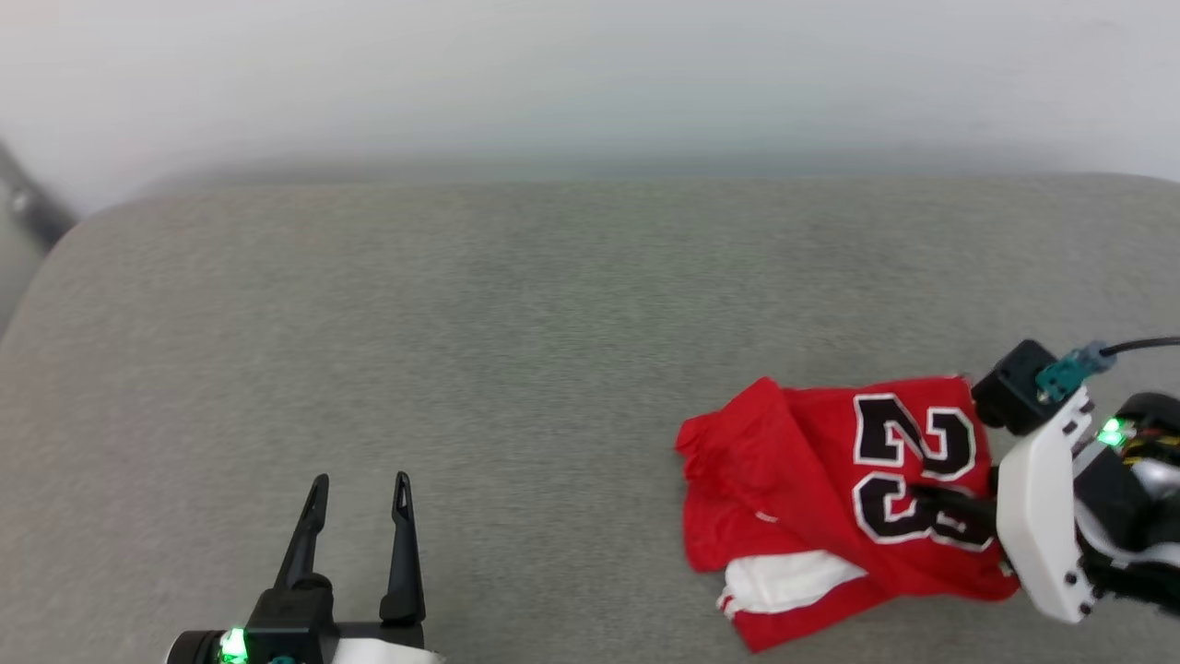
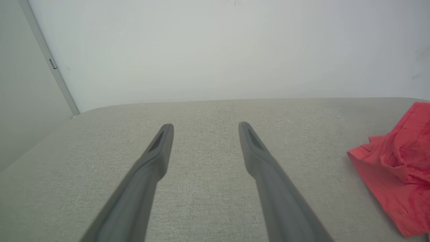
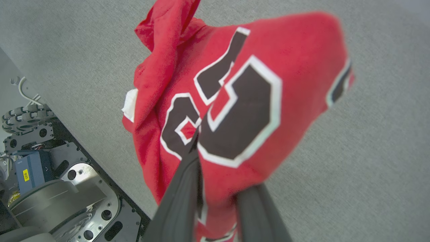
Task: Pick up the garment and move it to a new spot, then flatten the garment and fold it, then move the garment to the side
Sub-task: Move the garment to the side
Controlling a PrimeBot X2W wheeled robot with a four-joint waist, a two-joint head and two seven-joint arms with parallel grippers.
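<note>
The garment (image 1: 802, 480) is a crumpled red jersey held up at the near right of the grey cushioned surface (image 1: 516, 350). Its black "23" print faces up and a white sleeve (image 1: 788, 581) pokes out at the front. My right gripper (image 1: 926, 498) reaches in from the right and is shut on the garment (image 3: 295, 67) at the print. One finger (image 3: 188, 174) lies on top of the cloth and the other is buried under it. At the near left, my left gripper (image 1: 359, 481) stands open and empty, well apart from the garment (image 2: 399, 161).
A pale wall (image 1: 590, 83) rises behind the surface's rounded far edge. A grey metal rail (image 1: 28, 203) runs at the far left corner. In the right wrist view, the robot's base (image 3: 57, 188) with its wheels sits beyond the surface's near edge.
</note>
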